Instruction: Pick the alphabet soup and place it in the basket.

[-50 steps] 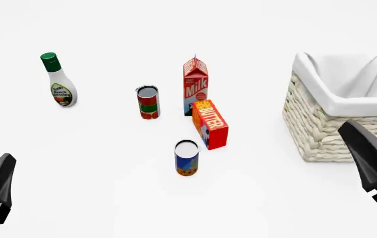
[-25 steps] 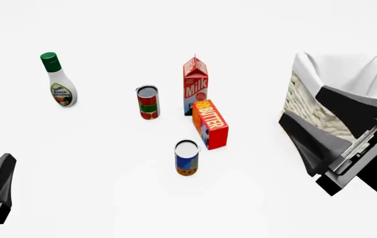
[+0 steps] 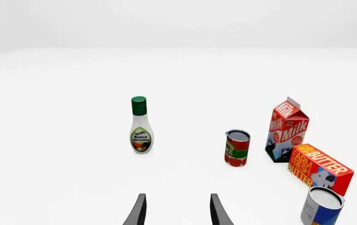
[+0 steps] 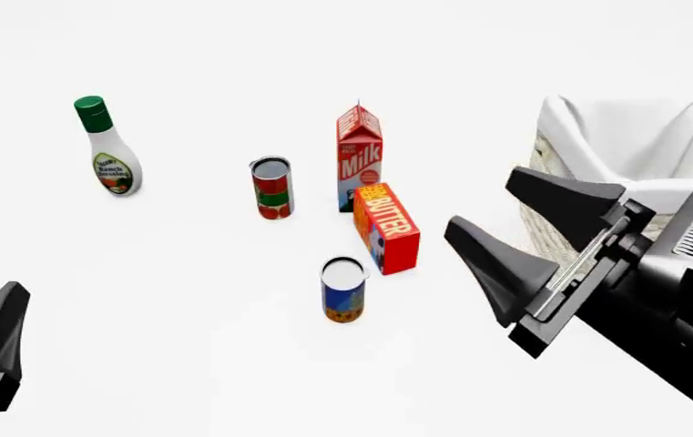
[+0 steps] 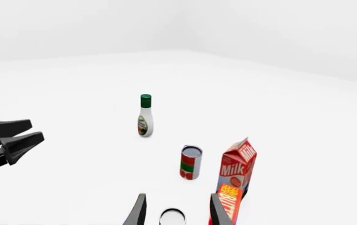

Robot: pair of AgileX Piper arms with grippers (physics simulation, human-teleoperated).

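The alphabet soup, a small can with a blue label and pale top, stands upright near the table's middle front. It also shows in the left wrist view, and its top shows in the right wrist view between my fingers. My right gripper is open and empty, to the right of the can and above the table, hiding part of the basket. The basket, cream wicker with white cloth lining, stands at the right. My left gripper is low at the front left, open and empty.
A butter box lies just behind and right of the soup can, with a milk carton behind it. A red-and-green can stands left of the carton. A ranch dressing bottle stands at the far left.
My right gripper has swung in from the right edge leftward toward the middle, now in front of the basket. The left arm and all objects have not moved.
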